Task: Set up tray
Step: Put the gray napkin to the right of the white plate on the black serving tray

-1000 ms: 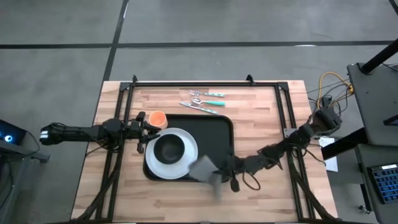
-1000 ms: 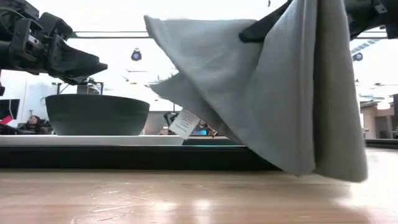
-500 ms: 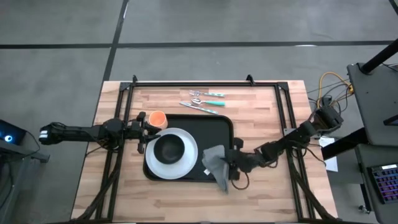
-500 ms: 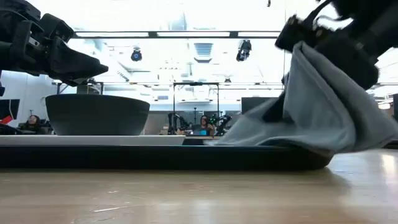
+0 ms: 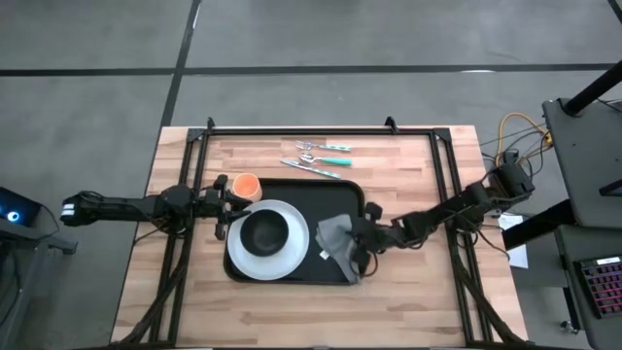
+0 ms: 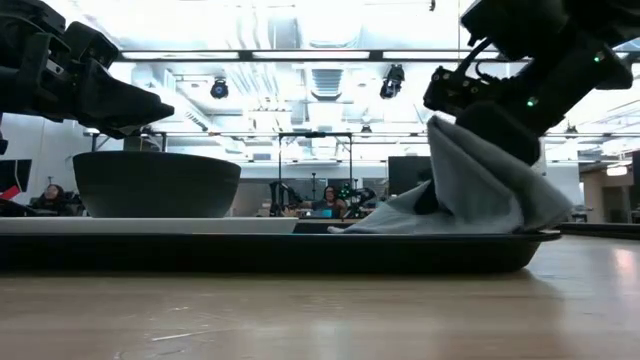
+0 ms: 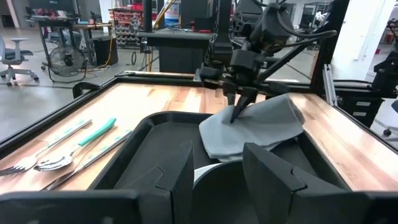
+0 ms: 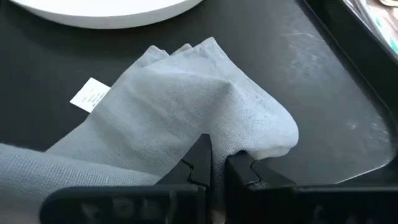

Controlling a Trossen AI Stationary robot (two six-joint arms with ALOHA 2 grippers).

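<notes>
The black tray (image 5: 330,199) lies in the middle of the table, carrying the white plate (image 5: 243,261) with the black bowl (image 5: 264,231) on its left half. A grey cloth (image 5: 335,238) lies bunched on the tray's right half, its white tag (image 8: 91,94) flat on the tray floor (image 8: 323,93). My right gripper (image 5: 356,243) stands over the cloth's right side, shut on it. My left gripper (image 5: 222,206) waits open at the plate's left edge, beside an orange cup (image 5: 245,187). In the low view the cloth (image 6: 470,190) heaps up under the right gripper (image 6: 440,150). My right gripper pinches a raised fold of the grey cloth (image 8: 230,146) between its two fingers (image 8: 202,158), several layers thick. It comes slanting down from the table's right side. The cloth is slack and rests on the tray floor, rising to a peak at the fingers.
A fork and spoon with teal handles (image 5: 323,148) and a knife (image 5: 311,167) lie on the wood beyond the tray's far edge. Black frame rails run along the table's left, right and far sides. Bare wood shows near the tray and at its right.
My right gripper has carried the cloth from above the tray's near edge toward the far edge and down. The cloth hung free below the fingers a second ago; now it lies bunched on the tray's right half. The gripper stays shut on it.
</notes>
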